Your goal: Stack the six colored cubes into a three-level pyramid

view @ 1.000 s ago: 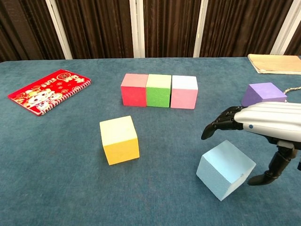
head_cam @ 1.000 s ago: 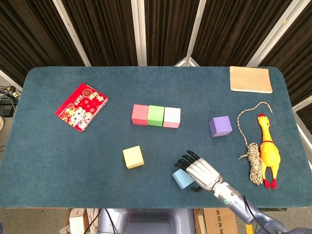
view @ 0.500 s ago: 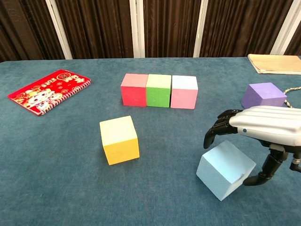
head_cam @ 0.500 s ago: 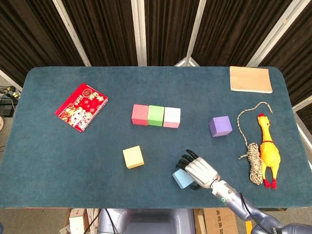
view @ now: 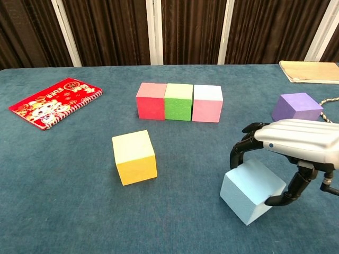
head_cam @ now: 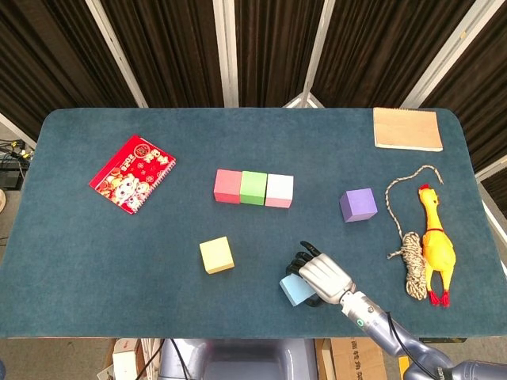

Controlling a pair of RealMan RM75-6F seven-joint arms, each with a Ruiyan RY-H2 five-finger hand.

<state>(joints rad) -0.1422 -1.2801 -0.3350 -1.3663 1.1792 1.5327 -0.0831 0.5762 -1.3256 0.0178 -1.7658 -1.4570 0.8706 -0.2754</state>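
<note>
1. The right hand (view: pixel 288 153) arches over the light blue cube (view: pixel 251 190) near the table's front edge, fingers (view: pixel 242 149) curled down along the cube's far side and the thumb (view: pixel 286 191) pressing its near right face; the cube sits tilted on the blue felt table (head_cam: pixel 95 253), clasped between them.
2. From the head view, the same right hand (head_cam: pixel 323 275) covers only the light blue cube's right edge, most of the cube showing.
3. A row of three cubes stands mid-table, faces touching: red cube (view: pixel 151 100), green cube (view: pixel 178 101), pink cube (view: pixel 207 103).
4. The yellow cube (view: pixel 134 157) rests alone in front of that row, well apart from the light blue cube.
5. The purple cube (view: pixel 296 106) sits to the right, just behind the hand.
6. The left hand shows in neither view.
7. Elsewhere on the table: a red spiral notebook (head_cam: pixel 132 173) at left, a tan notepad (head_cam: pixel 407 128) at the far right corner, a rubber chicken (head_cam: pixel 436 241) and a coil of rope (head_cam: pixel 412 253) beside it.
</note>
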